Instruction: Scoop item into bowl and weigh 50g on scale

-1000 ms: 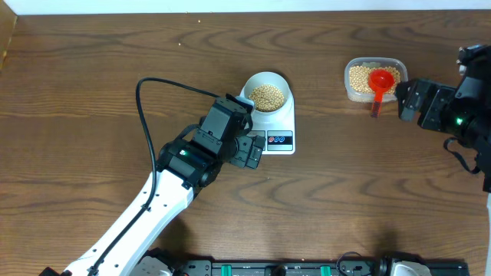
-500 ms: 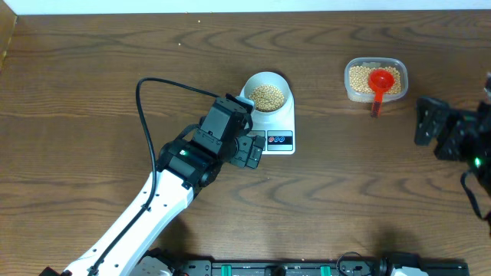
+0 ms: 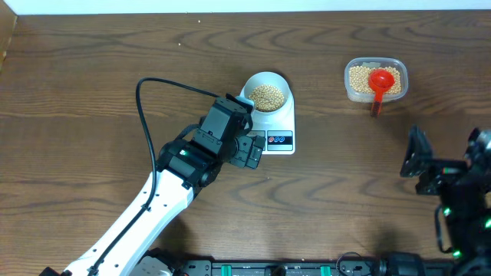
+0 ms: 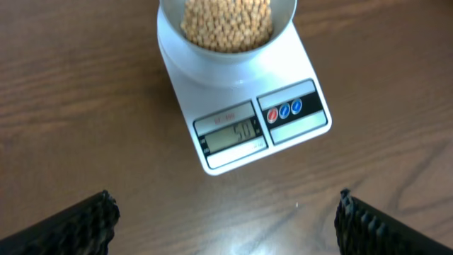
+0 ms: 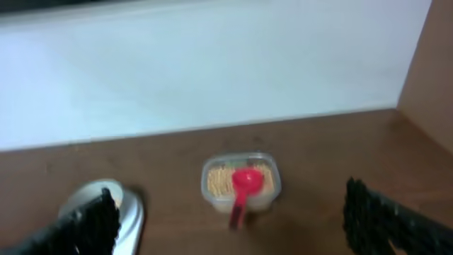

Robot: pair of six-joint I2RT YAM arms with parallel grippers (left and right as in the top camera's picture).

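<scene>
The pale bowl [image 3: 267, 93] holds tan beans [image 3: 267, 96] and stands on the white scale [image 3: 281, 139]. In the left wrist view the bowl [image 4: 226, 42] sits on the scale [image 4: 290, 134], whose display [image 4: 232, 136] reads about 50. My left gripper [image 3: 251, 150] is open and empty, just in front of the scale's near left corner; its fingers frame bare table in the left wrist view [image 4: 226, 223]. My right gripper [image 3: 414, 162] is open and empty at the right, well in front of the clear tub [image 3: 375, 80] of beans with a red scoop [image 3: 379, 83] resting in it.
The tub [image 5: 241, 181] and red scoop [image 5: 244, 185] show in the right wrist view, with the scale and bowl [image 5: 106, 205] at the left. A white wall runs behind the table's far edge. A black cable [image 3: 153, 92] loops over the table at the left.
My right arm has drawn back from the tub toward the front right of the table. The scoop stays in the tub. The left arm has not moved.
</scene>
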